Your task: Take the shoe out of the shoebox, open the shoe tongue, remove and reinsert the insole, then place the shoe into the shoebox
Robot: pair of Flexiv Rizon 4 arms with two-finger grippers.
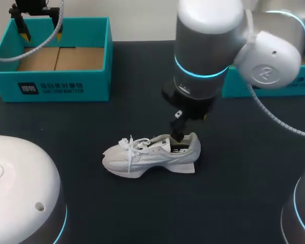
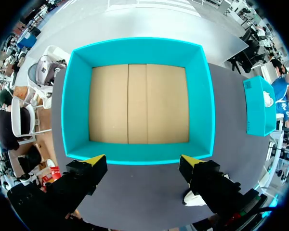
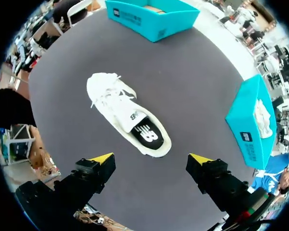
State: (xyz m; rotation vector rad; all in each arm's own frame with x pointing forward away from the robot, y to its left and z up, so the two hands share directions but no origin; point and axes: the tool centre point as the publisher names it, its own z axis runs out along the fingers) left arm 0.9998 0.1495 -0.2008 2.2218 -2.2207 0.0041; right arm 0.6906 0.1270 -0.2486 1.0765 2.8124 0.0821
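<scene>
White sneaker (image 1: 150, 155) stands on its sole near the middle of the dark bench (image 1: 244, 168), out of the box, toe toward my left side, white laces (image 1: 131, 147) lying loose over the front. Black insole (image 3: 147, 135) shows inside the heel opening, seated in the shoe. Right end effector (image 3: 151, 161) hangs directly over the heel end; fingers spread wide, yellow tips on either side of the heel, neither touching it, nothing held. Teal shoebox (image 2: 139, 103) sits open at the far left of the bench, well apart from the sneaker, its brown cardboard floor bare. Left end effector (image 2: 142, 163) hovers above the shoebox, near one wall; fingers spread, nothing between them. Second teal box (image 3: 253, 120) rests at the far right of the bench, with something white inside; cannot tell what it is.
</scene>
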